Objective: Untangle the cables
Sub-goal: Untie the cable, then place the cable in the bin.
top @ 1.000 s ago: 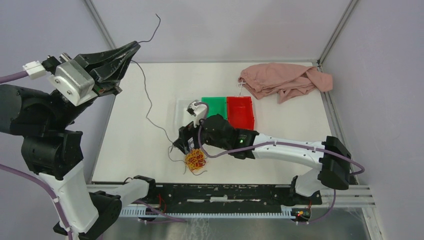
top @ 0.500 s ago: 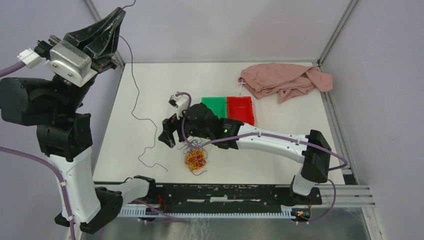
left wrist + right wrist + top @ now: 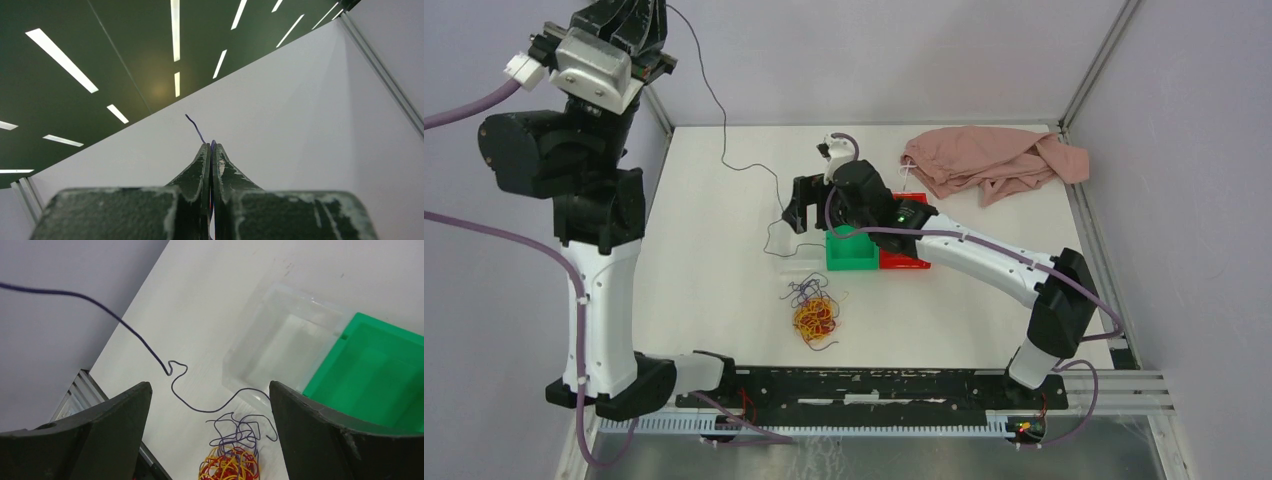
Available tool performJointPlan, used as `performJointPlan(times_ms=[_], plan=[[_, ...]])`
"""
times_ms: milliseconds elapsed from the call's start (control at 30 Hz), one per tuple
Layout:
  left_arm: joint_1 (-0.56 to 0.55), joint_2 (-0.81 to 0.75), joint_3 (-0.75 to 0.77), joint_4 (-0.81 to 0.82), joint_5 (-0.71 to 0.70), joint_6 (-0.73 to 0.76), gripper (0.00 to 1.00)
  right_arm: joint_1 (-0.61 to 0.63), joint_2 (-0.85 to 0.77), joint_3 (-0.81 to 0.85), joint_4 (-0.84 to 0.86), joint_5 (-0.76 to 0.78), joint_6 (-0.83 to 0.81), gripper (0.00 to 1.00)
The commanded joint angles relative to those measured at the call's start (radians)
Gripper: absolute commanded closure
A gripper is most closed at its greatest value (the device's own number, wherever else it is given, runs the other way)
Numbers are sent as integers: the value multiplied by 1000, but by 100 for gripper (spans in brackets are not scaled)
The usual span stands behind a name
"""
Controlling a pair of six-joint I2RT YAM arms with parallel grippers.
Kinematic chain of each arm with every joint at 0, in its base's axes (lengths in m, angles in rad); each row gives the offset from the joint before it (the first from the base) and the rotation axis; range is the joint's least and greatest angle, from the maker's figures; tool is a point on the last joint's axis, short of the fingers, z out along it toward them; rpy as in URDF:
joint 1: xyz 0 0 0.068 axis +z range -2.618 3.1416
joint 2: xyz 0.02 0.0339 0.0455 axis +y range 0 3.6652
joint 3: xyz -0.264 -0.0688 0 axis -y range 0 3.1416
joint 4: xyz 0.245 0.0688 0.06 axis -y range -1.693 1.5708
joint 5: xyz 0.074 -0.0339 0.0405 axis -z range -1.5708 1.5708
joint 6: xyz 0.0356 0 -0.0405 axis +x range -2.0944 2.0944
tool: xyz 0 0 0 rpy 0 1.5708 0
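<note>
The cables lie as a fist-sized tangle (image 3: 814,316) of red, yellow and purple strands on the white table, also low in the right wrist view as the tangle (image 3: 230,467). One dark purple strand (image 3: 724,160) runs from beside the tangle up to my left gripper (image 3: 629,15), which is raised high at the back left. In the left wrist view that gripper (image 3: 212,146) is shut on the strand, whose end (image 3: 192,124) pokes past the tips. My right gripper (image 3: 809,210) hovers open above the bins, apart from the tangle; in its own view the gripper (image 3: 208,385) holds nothing.
A clear bin (image 3: 285,345), a green bin (image 3: 852,252) and a red bin (image 3: 906,258) stand mid-table, partly under my right arm. A pink cloth (image 3: 989,160) lies at the back right. Enclosure walls close in the table.
My left arm swung higher and back, pulling the purple strand along the table. My right gripper stayed at about the same height and moved back over the bins.
</note>
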Motion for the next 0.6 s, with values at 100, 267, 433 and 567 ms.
performJointPlan(times_ms=[100, 267, 433, 567], plan=[[-7, 95, 46, 69, -33, -4, 97, -70, -108, 4, -22, 31, -9, 6], [-19, 132, 53, 55, -29, 3, 97, -121, -114, -21, -27, 11, -2, 7], [-62, 143, 28, 39, -23, 37, 97, -147, -114, -59, -23, 5, 10, 7], [-90, 156, 7, 50, -23, 78, 97, -153, -111, -92, -2, -19, 20, 8]])
